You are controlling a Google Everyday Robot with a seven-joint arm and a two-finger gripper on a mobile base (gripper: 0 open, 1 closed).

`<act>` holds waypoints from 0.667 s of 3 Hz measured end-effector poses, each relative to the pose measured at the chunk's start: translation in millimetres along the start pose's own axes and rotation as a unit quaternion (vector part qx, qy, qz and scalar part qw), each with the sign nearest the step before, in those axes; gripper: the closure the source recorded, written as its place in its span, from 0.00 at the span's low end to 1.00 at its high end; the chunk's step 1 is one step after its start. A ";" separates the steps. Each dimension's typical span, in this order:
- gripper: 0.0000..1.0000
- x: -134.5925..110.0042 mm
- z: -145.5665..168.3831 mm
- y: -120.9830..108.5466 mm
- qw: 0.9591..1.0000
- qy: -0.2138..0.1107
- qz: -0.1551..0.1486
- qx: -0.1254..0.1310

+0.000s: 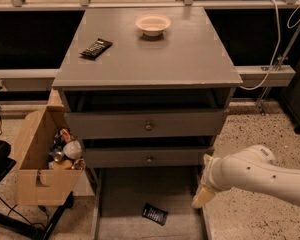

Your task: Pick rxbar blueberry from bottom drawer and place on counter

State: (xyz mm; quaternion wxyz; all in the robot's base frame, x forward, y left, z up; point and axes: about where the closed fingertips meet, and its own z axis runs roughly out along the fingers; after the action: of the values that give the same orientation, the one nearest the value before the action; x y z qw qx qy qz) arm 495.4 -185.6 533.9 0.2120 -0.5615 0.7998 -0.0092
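The rxbar blueberry [155, 214] is a small dark wrapper with white print. It lies flat on the floor of the bottom drawer [125, 194], which is pulled out, a little right of its middle. The counter [180, 59] is the grey top of the cabinet above. My white arm comes in from the lower right. Its gripper end [202, 197] hangs over the drawer's right wall, right of and slightly above the bar, apart from it.
A longer black bar [96, 48] lies on the counter's left side and a white bowl [152, 24] at its back. Two upper drawers with knobs [148, 126] stand slightly open. A cardboard box [40, 179] with cans stands to the left.
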 end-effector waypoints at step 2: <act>0.00 32.7 147.8 39.3 0.998 -0.014 0.046 -0.041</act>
State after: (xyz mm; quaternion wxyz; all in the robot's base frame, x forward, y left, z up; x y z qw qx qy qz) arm 502.8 -167.6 378.7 0.2000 -0.5322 0.8216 0.0412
